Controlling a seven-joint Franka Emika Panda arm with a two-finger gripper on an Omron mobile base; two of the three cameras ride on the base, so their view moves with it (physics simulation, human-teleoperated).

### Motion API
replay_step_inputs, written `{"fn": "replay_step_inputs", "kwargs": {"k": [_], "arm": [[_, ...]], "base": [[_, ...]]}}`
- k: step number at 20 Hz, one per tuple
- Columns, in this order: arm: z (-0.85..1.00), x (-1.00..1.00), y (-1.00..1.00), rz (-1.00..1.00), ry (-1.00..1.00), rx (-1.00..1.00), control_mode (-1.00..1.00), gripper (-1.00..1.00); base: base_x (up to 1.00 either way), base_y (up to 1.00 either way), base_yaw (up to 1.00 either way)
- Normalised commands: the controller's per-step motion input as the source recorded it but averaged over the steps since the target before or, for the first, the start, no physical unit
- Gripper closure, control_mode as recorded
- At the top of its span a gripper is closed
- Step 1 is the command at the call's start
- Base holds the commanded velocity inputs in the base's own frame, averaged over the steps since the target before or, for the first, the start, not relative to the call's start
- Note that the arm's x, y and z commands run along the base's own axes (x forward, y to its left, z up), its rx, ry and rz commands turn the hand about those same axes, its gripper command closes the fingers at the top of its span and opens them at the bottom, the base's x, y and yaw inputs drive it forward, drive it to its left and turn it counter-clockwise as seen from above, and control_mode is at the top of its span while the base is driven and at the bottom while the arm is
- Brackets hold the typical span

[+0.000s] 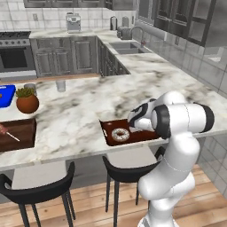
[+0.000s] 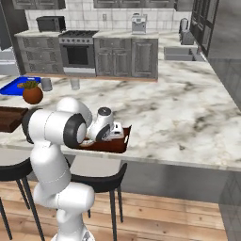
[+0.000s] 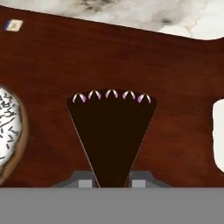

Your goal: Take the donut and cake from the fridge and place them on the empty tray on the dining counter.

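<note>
At the centre of the hand view, the dark brown wedge-shaped cake slice (image 3: 111,135), topped by small pale dollops, sits pinched at its narrow tip by the end effector (image 3: 112,179), over the smooth reddish-brown rectangular tray (image 3: 131,57). The white-glazed sprinkled ring donut (image 1: 120,134) lies on the tray's left part, on the veined marble desk (image 1: 80,111).

Hiding the tray's (image 1: 108,128) right end behind the arm in the left base view. Cutting the donut (image 3: 9,131) off at the hand view's left edge. Covering the cake's (image 3: 111,135) narrow tip between the gripper's (image 3: 112,180) fingertips.
</note>
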Motion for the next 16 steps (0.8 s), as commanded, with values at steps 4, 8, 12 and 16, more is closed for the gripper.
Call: {"fn": "replay_step_inputs", "kwargs": {"k": [4,8,12,16], "arm": [[-0.16,0.08,0.0,0.0,0.0,0.0,-1.0,1.0],[-0.11,0.04,-0.01,0.0,0.0,0.0,-1.0,1.0],[-0.04,0.02,0.0,0.0,0.0,-0.01,-1.0,-1.0],[0.0,0.0,0.0,0.0,-0.04,0.0,-1.0,-1.0]], "base": [[0.0,0.0,0.0],[0.0,0.0,0.0],[0.0,0.0,0.0],[0.0,0.0,0.0]]}}
